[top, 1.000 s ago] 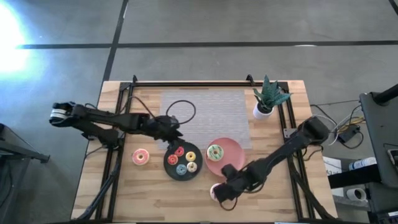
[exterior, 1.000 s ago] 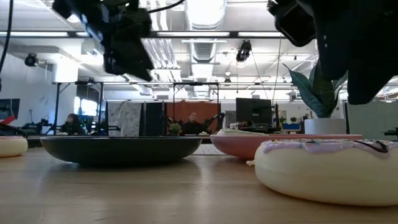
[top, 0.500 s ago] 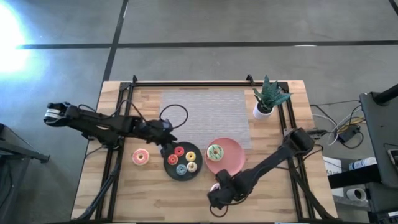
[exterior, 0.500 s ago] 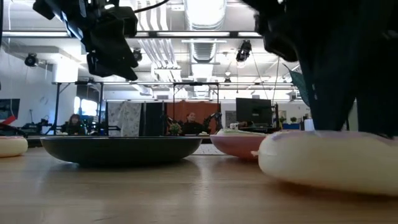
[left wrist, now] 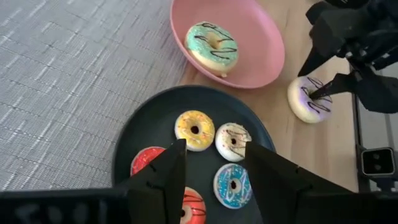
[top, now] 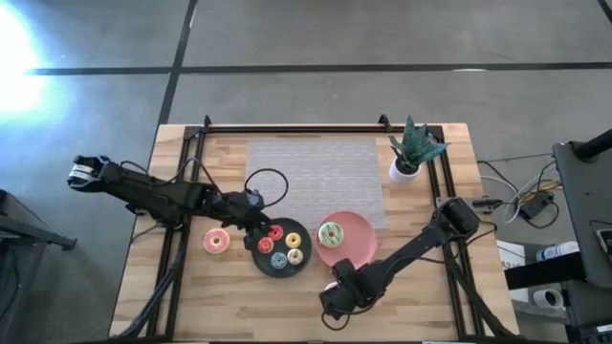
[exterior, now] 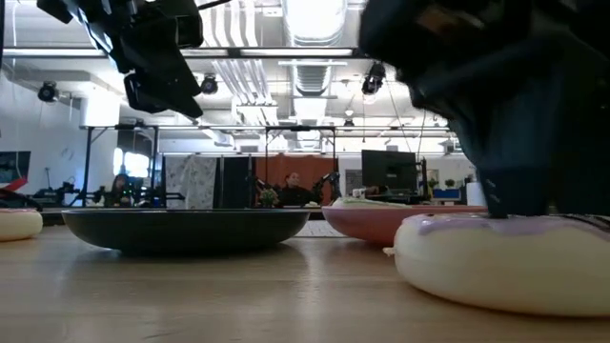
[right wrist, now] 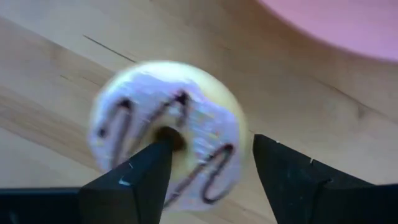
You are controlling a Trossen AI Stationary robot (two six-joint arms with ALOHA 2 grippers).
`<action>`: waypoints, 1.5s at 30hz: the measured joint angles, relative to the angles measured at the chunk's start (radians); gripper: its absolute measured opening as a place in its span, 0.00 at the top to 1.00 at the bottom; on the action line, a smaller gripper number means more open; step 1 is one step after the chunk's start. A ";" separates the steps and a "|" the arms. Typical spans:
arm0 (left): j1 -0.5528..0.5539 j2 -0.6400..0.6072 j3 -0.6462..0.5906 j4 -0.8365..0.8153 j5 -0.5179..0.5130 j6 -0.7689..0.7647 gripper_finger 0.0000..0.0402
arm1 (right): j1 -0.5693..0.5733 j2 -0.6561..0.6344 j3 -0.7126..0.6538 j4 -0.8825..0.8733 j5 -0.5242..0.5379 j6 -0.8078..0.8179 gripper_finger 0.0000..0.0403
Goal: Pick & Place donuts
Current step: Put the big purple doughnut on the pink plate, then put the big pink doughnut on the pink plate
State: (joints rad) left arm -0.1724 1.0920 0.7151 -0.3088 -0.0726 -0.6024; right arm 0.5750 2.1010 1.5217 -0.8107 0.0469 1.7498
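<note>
A lilac-frosted donut (right wrist: 171,134) with dark squiggles lies flat on the wood near the table's front edge, beside the pink plate (top: 356,250). My right gripper (right wrist: 214,149) points down over it, open, one finger in the donut's hole and the other outside the ring. A mint donut (top: 331,233) lies on the pink plate. The black plate (top: 263,258) holds several donuts, among them red, yellow and blue. A pink donut (top: 216,241) lies on the wood left of it. My left gripper (left wrist: 211,158) hovers open above the black plate, holding nothing. My right gripper comes from above. One fingertip (right wrist: 163,148) dips into the donut's hole (right wrist: 176,138) and the other (right wrist: 268,149) stands just outside the ring's rim. I cannot tell whether the fingers press the ring. The donut lies flat on the table.
A grey mat (top: 316,177) covers the far middle of the table, with a black cable loop (top: 273,182) on its left part. A potted plant (top: 411,153) stands at the far right. Black frame rails run along the table's sides. People sit in the room behind.
My right gripper has sunk onto the lilac donut and tipped to point more steeply down. My left gripper has drawn back a little toward the table's left and near edge, staying above the black plate.
</note>
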 joint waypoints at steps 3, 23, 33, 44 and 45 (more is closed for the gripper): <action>-0.001 0.000 0.000 0.001 -0.017 0.005 0.66 | -0.009 0.006 -0.018 0.014 -0.028 -0.003 0.54; -0.001 -0.001 0.000 -0.096 -0.058 -0.033 0.66 | -0.207 -0.426 -0.224 -0.292 0.141 -0.222 0.94; -0.032 -0.051 0.000 -0.383 -0.056 -0.181 0.66 | -0.347 -0.495 -0.504 -0.028 0.084 -0.373 0.72; -0.182 -0.139 0.000 -0.611 0.036 -0.368 0.66 | -0.358 -0.502 -0.497 -0.020 0.202 -0.476 0.42; -0.198 -0.139 0.000 -0.636 0.037 -0.390 0.66 | -0.358 -0.504 -0.488 -0.020 0.222 -0.481 0.40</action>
State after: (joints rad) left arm -0.3704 0.9527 0.7147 -0.9444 -0.0358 -0.9922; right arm 0.2169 1.5973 1.0340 -0.8308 0.2687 1.2692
